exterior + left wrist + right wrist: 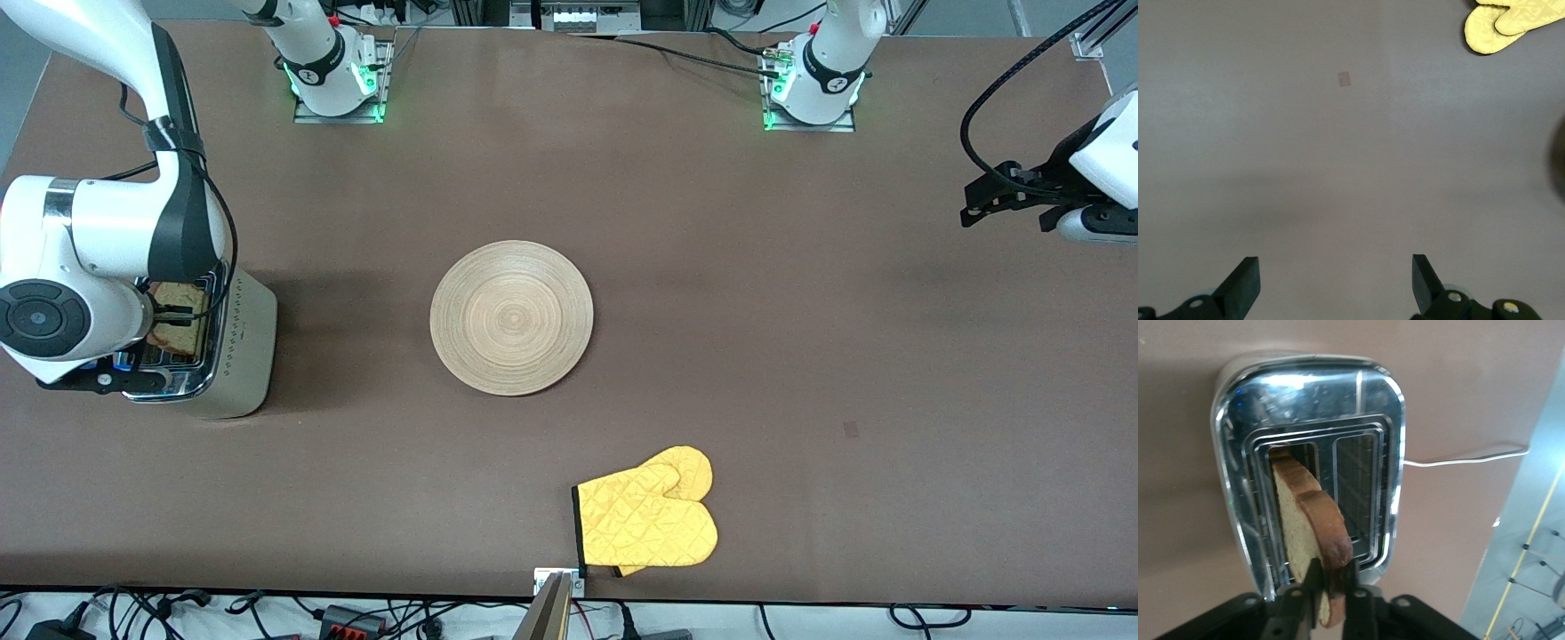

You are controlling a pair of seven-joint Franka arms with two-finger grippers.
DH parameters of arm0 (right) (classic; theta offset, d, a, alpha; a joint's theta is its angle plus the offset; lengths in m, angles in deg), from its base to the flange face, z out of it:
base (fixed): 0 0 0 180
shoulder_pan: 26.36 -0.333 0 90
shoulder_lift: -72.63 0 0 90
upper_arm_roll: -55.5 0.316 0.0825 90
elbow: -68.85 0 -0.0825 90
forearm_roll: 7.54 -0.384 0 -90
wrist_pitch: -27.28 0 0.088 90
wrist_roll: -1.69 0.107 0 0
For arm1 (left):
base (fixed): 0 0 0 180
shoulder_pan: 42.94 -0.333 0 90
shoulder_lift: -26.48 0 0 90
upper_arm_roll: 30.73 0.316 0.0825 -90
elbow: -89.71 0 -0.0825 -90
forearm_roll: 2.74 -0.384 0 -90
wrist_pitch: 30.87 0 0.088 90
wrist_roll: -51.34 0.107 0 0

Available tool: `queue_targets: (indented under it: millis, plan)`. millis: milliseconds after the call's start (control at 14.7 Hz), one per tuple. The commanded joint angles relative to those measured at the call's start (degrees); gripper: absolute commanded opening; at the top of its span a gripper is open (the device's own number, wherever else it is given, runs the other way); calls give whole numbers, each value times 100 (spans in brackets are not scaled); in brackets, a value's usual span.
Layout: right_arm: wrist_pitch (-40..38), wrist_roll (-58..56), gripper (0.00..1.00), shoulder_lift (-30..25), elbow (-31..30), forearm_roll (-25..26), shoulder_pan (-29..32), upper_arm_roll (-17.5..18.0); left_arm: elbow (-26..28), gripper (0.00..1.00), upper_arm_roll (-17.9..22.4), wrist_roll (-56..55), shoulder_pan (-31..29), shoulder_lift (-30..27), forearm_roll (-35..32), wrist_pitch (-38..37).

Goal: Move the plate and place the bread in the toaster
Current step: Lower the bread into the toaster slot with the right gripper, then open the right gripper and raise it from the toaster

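The bread (1313,540), pinched edgewise by the right gripper (1328,587), is best kept upright and centred over its toaster (1308,463) slot before release, while the left gripper (1335,283) is held spread and idle over bare table (800,311).

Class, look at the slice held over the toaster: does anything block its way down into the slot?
Nothing visible does. The right gripper pinches the bread by its top edge, its lower end already entering one open slot of the toaster. The left gripper waits open over bare table.

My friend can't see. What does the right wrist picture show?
The right claw pinches a slice of bread by its crust, lowering it into one slot of the shiny toaster. The other slot is empty, and a white cord trails across the brown table.
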Motion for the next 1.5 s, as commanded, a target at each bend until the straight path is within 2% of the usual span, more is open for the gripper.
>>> queue_targets:
  millis: [0,205,341,614,1091,1227,1364,1432]
  plan:
    - [-11,24,100,-239,-41,-411,22,15,-173,100,-21,21,5,97,-236,-72]
    - [-2,6,100,-442,125,-1052,22,6,-156,100,-12,21,5,97,-245,-72]
    - [-37,-55,100,-468,494,-1186,4,24,-147,100,-12,21,5,96,-245,-72]
    - [-169,-100,100,-766,575,-1782,22,-29,-164,100,-12,21,5,97,-236,-72]
    - [-118,-126,100,-1048,662,-1959,179,-12,-164,100,-21,21,5,97,-236,-72]
    - [163,-143,100,-1136,654,-2003,599,242,-164,100,-21,21,5,88,-236,-80]
    - [208,-266,100,-1189,601,-2012,1083,664,-164,100,-29,21,14,79,-236,-115]
    - [217,-275,100,-1215,584,-2003,1102,674,-164,100,-82,21,14,79,-236,-116]
